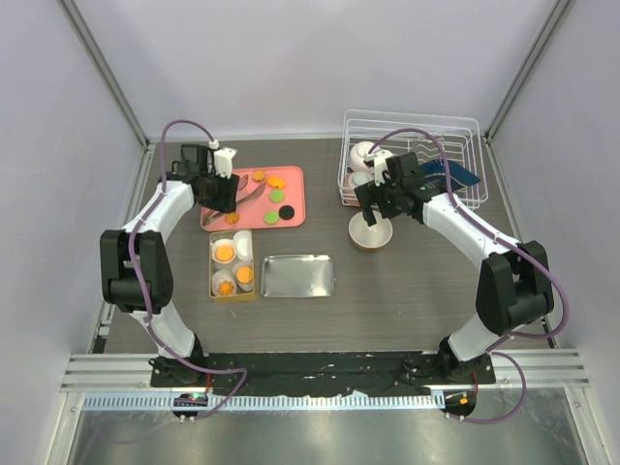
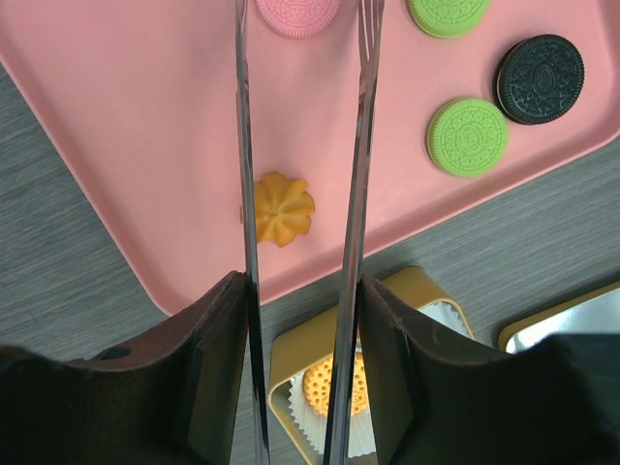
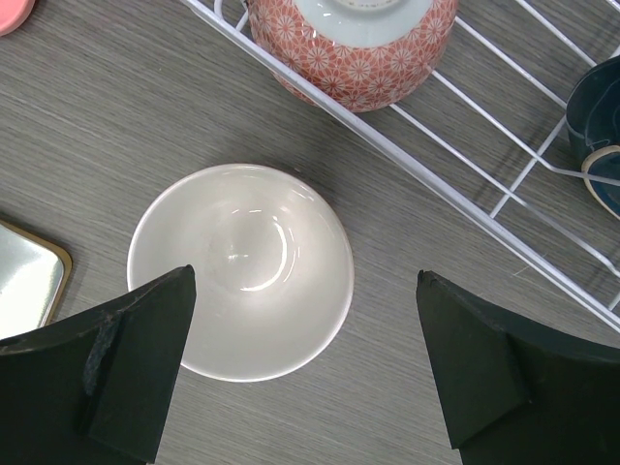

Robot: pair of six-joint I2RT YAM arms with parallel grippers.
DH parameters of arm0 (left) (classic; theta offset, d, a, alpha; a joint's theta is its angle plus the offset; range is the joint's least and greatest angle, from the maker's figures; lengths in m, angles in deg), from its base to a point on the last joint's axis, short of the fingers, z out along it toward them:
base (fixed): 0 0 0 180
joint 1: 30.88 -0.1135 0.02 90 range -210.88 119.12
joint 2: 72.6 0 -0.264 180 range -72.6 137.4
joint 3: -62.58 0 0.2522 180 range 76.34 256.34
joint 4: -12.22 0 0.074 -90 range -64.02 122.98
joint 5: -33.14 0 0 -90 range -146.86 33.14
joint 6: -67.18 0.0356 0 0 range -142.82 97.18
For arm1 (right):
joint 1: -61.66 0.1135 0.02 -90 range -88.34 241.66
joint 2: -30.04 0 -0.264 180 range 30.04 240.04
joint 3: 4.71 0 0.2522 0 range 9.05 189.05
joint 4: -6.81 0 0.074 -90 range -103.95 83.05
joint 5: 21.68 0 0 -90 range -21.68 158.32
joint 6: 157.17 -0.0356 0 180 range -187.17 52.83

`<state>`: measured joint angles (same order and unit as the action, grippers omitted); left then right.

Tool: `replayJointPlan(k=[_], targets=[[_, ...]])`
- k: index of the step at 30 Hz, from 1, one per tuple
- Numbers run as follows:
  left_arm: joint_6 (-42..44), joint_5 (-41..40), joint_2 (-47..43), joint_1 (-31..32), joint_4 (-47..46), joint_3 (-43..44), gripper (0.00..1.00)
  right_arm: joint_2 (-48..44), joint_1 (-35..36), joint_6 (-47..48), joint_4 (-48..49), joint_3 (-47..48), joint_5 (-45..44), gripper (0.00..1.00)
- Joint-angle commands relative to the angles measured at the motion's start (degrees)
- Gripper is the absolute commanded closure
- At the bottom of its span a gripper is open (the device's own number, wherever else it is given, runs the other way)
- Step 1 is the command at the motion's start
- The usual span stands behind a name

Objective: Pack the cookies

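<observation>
Left gripper (image 2: 302, 320) is clamping metal tongs (image 2: 360, 194), jaws partway in, blades standing apart. Orange flower cookie (image 2: 283, 208) is lying on the pink tray (image 2: 126, 145), near the tray edge facing the gold tin (image 2: 295, 347). It's sitting between the blades, against the left-hand one in the wrist view. That's midway along them, not at the tips, so I'd guess the tongs are needing a pull-back toward the tin. Other cookies (image 2: 468, 136) are lying further up the tray. Tips are running out of frame; height above tray unclear. Right gripper (image 3: 305, 339) is hanging wide apart over the white bowl (image 3: 242, 252), well away; the left arm is nearer.
</observation>
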<state>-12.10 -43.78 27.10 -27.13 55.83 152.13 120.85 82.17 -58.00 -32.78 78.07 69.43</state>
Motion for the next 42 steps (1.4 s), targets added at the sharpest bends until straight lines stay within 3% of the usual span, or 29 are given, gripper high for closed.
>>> replayJointPlan(k=[1, 25, 42], targets=[[-1.2, 3.1, -0.4, -0.6, 1.4, 2.6, 0.49, 0.1, 0.2, 0.7, 0.2, 2.4, -0.6, 0.0], [-3.6, 5.1, 3.2, -2.1, 6.9, 6.8, 0.53, -0.5, 0.2, 0.7, 0.2, 2.4, -0.5, 0.0], [-4.0, 6.4, -1.4, -2.1, 7.8, 6.5, 0.73, -0.3, 0.2, 0.7, 0.1, 2.5, -0.3, 0.0]])
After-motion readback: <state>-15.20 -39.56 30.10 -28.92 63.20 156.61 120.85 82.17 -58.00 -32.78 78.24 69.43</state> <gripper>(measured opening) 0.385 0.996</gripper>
